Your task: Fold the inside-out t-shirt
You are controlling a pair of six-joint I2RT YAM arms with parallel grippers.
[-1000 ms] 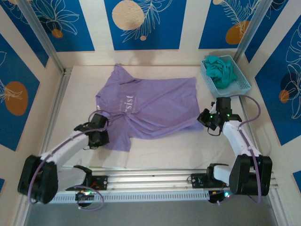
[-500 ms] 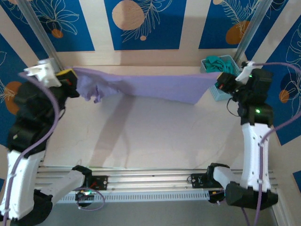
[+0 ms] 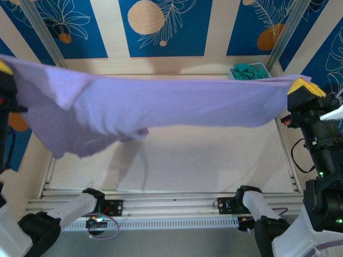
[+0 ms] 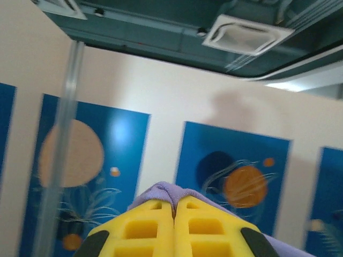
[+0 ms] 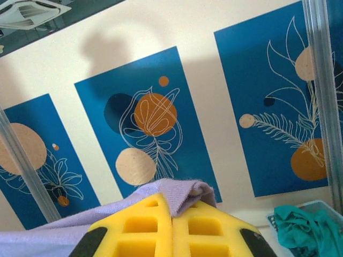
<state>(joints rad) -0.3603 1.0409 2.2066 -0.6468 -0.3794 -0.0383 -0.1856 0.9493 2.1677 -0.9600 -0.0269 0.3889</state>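
The lavender inside-out t-shirt [image 3: 161,104] hangs stretched in the air high above the table, spanning the whole top view from left to right. My left gripper [image 3: 4,68] is shut on its left end, and my right gripper [image 3: 300,85] is shut on its right end. A loose flap of the shirt sags lower at the left [image 3: 80,139]. In the left wrist view the yellow fingers [image 4: 144,227] pinch a fold of purple cloth [image 4: 163,191]. The right wrist view shows the same: yellow fingers [image 5: 144,227] closed on a bunched shirt edge [image 5: 185,191].
A light blue basket [image 3: 268,72] holding a teal-green garment [image 3: 245,69] stands at the table's back right corner, partly behind the shirt; the garment [image 5: 308,225] is also in the right wrist view. Metal frame posts [image 3: 40,32] rise at the back corners. The beige table [image 3: 214,155] lies below.
Both arms have risen and spread apart, lifting the shirt from flat on the table to stretched high in the air, close under the camera.
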